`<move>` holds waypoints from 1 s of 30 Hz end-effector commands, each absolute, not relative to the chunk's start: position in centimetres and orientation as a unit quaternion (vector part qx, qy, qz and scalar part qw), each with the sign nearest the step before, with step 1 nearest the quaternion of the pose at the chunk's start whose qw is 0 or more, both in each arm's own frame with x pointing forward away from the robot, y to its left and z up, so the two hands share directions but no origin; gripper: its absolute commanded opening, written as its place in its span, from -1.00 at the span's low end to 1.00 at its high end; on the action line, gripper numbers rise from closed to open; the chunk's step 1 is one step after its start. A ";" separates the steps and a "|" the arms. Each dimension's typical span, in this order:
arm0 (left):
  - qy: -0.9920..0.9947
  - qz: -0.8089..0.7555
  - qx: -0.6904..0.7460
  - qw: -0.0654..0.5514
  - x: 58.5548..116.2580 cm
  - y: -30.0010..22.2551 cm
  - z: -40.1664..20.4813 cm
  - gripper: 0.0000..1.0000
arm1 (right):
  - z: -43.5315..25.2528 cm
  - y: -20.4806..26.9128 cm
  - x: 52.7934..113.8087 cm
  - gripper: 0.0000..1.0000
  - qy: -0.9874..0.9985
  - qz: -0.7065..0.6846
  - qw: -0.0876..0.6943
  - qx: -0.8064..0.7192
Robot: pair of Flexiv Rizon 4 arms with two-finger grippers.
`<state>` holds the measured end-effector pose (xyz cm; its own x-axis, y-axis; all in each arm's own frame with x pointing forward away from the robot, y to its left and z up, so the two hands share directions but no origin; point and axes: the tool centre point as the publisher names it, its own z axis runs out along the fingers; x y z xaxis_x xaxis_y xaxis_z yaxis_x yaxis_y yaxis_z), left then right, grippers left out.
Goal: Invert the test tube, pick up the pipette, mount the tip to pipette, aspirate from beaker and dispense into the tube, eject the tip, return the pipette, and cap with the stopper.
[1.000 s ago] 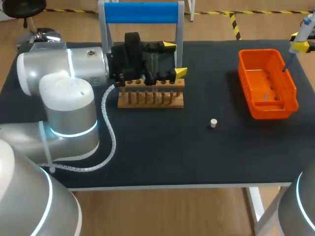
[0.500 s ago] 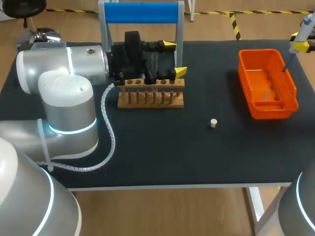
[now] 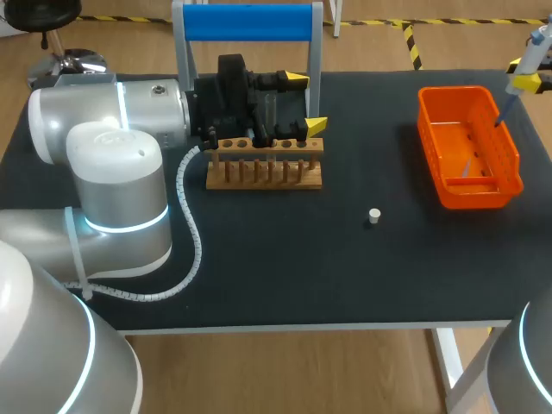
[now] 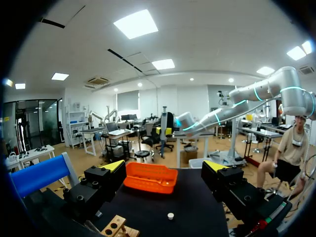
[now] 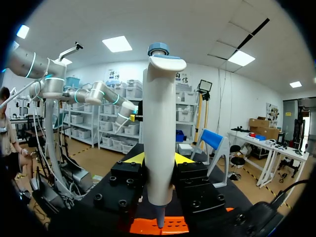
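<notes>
My left gripper (image 3: 306, 102) stands open just behind the wooden tube rack (image 3: 265, 164), its yellow tips wide apart. In the left wrist view the left gripper (image 4: 165, 168) has nothing between its fingers. At the far right edge my right gripper (image 3: 524, 79) is shut on the white pipette (image 3: 530, 53), whose point hangs over the orange bin (image 3: 470, 147). In the right wrist view the pipette (image 5: 159, 123) stands upright in the right gripper (image 5: 159, 163), above the orange bin (image 5: 143, 226). A small white stopper (image 3: 373, 216) lies on the black table. I see no beaker.
A blue-topped stand (image 3: 250, 21) rises behind the rack at the table's far edge. The left arm's grey body (image 3: 116, 181) and its coiled cable (image 3: 191, 233) take up the left side of the table. The stopper (image 4: 170, 216) lies between rack and bin.
The left arm's elbow has edged slightly to the left. The right gripper and the pipette have kept still.
</notes>
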<state>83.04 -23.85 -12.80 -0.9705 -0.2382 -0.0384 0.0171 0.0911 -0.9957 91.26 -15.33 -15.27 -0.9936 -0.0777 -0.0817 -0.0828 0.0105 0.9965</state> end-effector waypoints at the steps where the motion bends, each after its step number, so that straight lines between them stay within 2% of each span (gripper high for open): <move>1: 0.732 -0.670 -0.076 0.097 83.0 -24.0 -12.9 1.00 | -14.9 -13.5 90.3 -1.00 0.718 0.693 0.004 -0.055; 16: 0.732 -0.670 -0.076 0.097 83.0 -24.0 -12.9 1.00 | -15.8 -4.5 87.5 -1.00 0.718 0.695 -0.003 -0.031; 30: 0.732 -0.670 -0.076 0.097 83.0 -24.0 -12.9 1.00 | -16.5 3.0 87.4 -1.00 0.716 0.697 -0.022 -0.046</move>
<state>83.02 -23.85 -12.74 -0.9706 -0.2377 -0.0385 0.0167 0.0930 -0.9955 87.00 1.49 -16.24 -0.9953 -0.0900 -0.0355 -0.0382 0.0278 0.9989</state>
